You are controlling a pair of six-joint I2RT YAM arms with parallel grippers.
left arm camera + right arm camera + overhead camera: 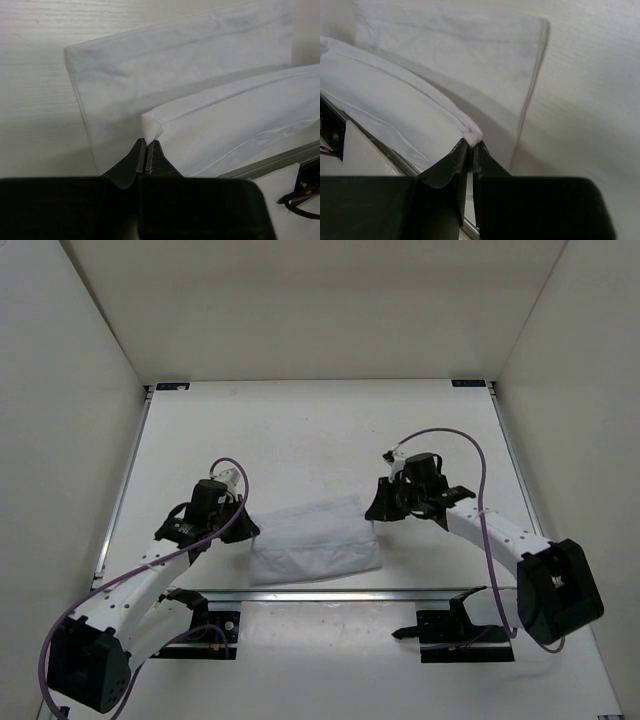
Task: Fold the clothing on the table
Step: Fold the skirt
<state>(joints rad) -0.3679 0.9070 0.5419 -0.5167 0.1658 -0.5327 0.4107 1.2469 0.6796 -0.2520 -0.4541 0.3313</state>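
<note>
The top view gives the whole layout. The clothing (315,540) lies on the table (320,430) between the two arms. The left end effector (243,530) is at its left edge and the right end effector (378,508) at its right edge. A silver rail (330,592) runs just on the near side of both. In that view the black housings cover the fingertips, so the grip cannot be read there.

The wrist views settle it. In the left wrist view the left end effector (146,146) is clenched, its fingers pressed together on a folded corner of the clothing (190,90) (a small white point standing right at the tips). From there an upper layer runs off to the right and casts a shadow on a flat lower layer. The lower layer spreads ahead and to the left over the table (35,75). The rail (280,161) shows to the right of the fingers.

The right wrist view mirrors this. The right end effector (470,146) is clenched on the fabric edge, and the upper layer runs left from the tips. The lower layer of the clothing (450,50) lies ahead, its hemmed side just right of the tips, with bare table (590,100) beyond.
</note>
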